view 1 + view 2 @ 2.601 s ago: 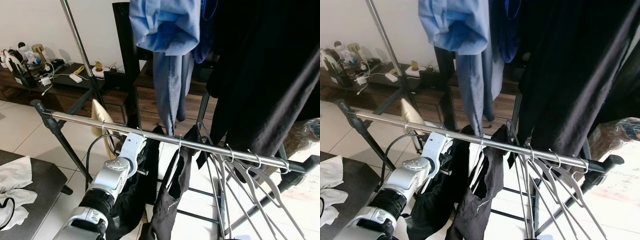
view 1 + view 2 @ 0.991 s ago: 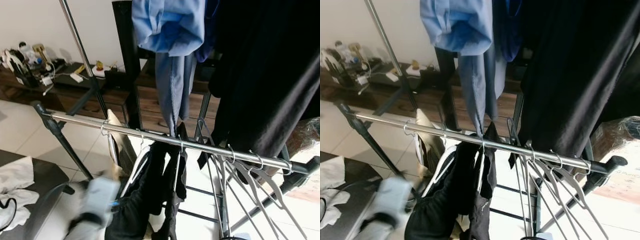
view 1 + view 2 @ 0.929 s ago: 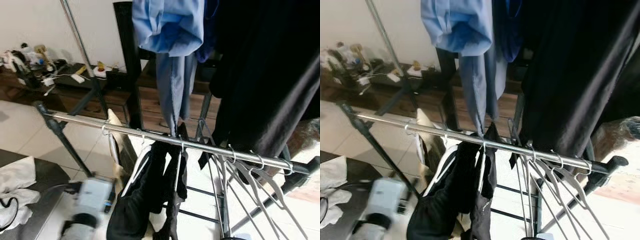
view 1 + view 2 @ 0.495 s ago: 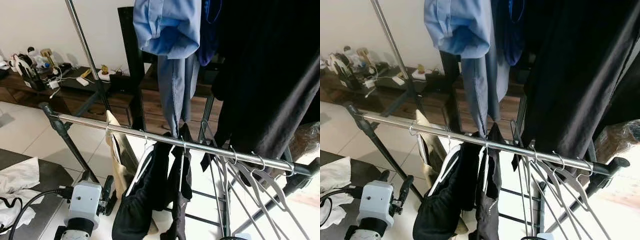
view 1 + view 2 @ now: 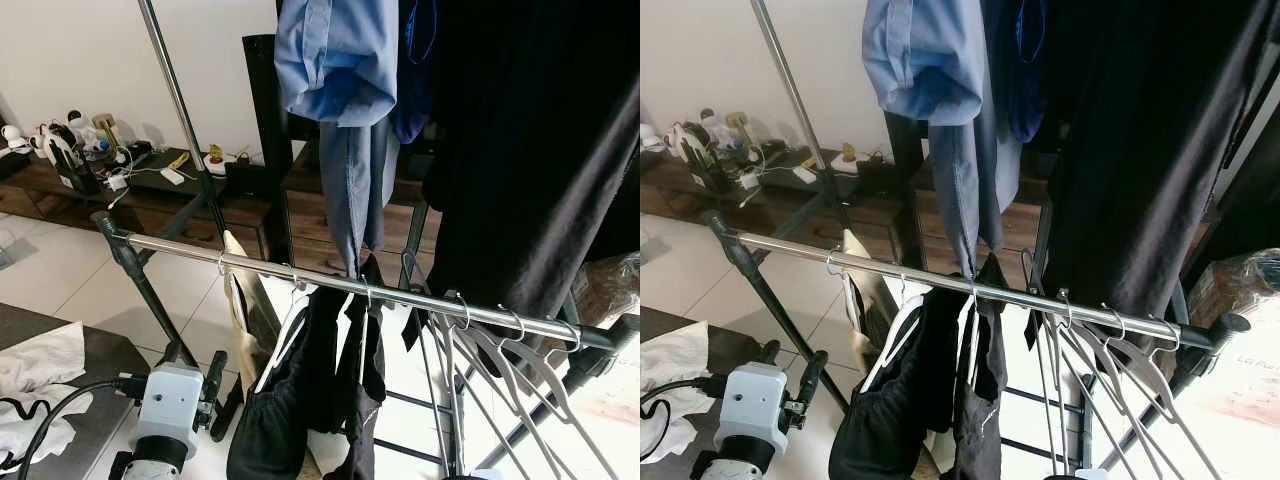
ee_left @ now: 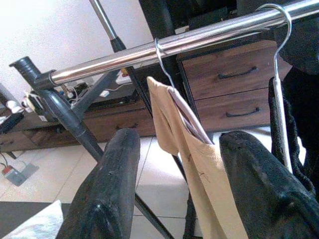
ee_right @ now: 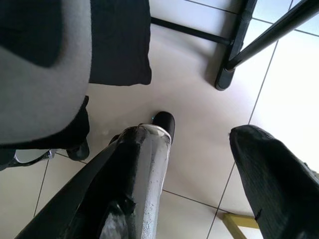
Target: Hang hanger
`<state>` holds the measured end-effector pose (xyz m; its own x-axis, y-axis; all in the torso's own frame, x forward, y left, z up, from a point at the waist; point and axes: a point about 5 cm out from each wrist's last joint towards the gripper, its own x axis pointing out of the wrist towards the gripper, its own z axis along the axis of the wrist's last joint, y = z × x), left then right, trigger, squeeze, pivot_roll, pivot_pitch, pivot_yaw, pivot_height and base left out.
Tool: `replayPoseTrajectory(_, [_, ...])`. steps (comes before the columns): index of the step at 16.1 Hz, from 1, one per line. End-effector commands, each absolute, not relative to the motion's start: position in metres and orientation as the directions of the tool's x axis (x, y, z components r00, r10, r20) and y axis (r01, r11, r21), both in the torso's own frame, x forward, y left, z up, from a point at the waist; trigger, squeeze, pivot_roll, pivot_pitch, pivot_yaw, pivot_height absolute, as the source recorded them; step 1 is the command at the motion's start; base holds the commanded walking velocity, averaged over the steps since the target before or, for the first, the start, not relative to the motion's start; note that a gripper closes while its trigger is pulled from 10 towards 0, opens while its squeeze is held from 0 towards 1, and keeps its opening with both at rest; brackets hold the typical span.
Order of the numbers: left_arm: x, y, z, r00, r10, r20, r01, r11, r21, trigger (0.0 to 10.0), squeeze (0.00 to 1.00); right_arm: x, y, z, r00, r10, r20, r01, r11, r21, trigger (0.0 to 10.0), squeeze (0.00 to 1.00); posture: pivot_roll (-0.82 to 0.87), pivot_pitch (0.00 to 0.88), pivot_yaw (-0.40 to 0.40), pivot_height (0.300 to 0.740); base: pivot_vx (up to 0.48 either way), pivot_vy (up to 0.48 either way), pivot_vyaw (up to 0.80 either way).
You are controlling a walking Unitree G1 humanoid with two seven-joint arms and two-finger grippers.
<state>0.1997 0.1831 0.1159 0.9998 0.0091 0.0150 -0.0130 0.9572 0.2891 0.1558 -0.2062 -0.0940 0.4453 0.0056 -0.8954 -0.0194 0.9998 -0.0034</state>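
Hanger (image 5: 300, 300): hooked on the rail (image 5: 180, 252), left of mid-length, its arms partly hidden under a black garment (image 5: 295, 400).
Beige garment (image 6: 199, 174): one, near rail's left end.
Bare hangers (image 5: 500, 350): several, overlapping, uncountable.
Left gripper (image 6: 184, 199): fingers apart, empty, below rail.
Right gripper (image 7: 199, 169): fingers apart, over floor.

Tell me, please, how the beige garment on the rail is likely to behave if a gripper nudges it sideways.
The beige garment hangs in soft folds, so it would probably give rather than resist. Its hanger hooks loosely over the smooth metal rail, so it would likely slide and swing. It looks thin, probably light.
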Motion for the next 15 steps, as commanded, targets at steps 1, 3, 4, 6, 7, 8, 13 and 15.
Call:
replayPoseTrajectory(1, [0.200,0.187,0.113,1.000,0.008,0.006,-0.010,0.957,0.290,10.0,0.00,0.151,-0.205,-0.096,0.433,0.005,-0.902,-0.001,1.000,0.005,10.0,0.00,0.02,0.035,0.016,0.740,0.000,0.000,0.00])
replayPoseTrajectory(3, [0.201,0.187,0.113,1.000,0.011,0.005,-0.012,0.957,0.291,10.0,0.00,0.151,-0.205,-0.096,0.433,0.005,-0.902,-0.002,1.000,0.004,10.0,0.00,0.02,0.040,0.014,0.740,0.000,0.000,0.00])
replayPoseTrajectory(4, [0.202,0.188,0.112,1.000,0.013,0.004,-0.014,0.956,0.292,10.0,0.00,0.152,-0.205,-0.096,0.433,0.005,-0.902,-0.004,1.000,0.004,10.0,0.00,0.02,0.044,0.014,0.740,0.000,0.000,0.00])
replayPoseTrajectory(6, [0.203,0.188,0.112,1.000,0.016,0.001,-0.016,0.957,0.291,10.0,0.00,0.152,-0.205,-0.096,0.433,0.007,-0.902,-0.005,1.000,0.005,10.0,0.00,0.01,0.048,0.013,0.740,0.000,0.000,0.00])
replayPoseTrajectory(7, [0.203,0.188,0.111,1.000,0.017,0.000,-0.016,0.957,0.289,10.0,0.00,0.152,-0.206,-0.096,0.433,0.007,-0.902,-0.005,1.000,0.005,10.0,0.00,0.02,0.050,0.012,0.740,0.000,0.000,0.00])
replayPoseTrajectory(8, [0.204,0.189,0.109,1.000,0.026,-0.011,-0.022,0.958,0.286,10.0,0.00,0.152,-0.206,-0.096,0.432,0.007,-0.902,-0.006,1.000,0.005,10.0,0.00,0.02,0.052,0.011,0.740,0.000,0.000,0.00])
replayPoseTrajectory(13, [0.187,0.258,0.053,0.840,0.457,-0.295,-0.348,0.868,0.353,10.0,0.00,0.154,-0.205,-0.095,0.433,0.010,-0.901,-0.010,1.000,0.006,10.0,0.00,0.01,0.054,0.012,0.740,0.000,0.000,0.00])
replayPoseTrajectory(15, [0.173,0.283,0.021,0.745,0.498,-0.445,-0.380,0.864,0.330,10.0,0.00,0.154,-0.204,-0.095,0.435,0.001,-0.900,0.009,1.000,0.005,10.0,0.00,0.02,0.048,0.016,0.740,0.000,0.000,0.00])
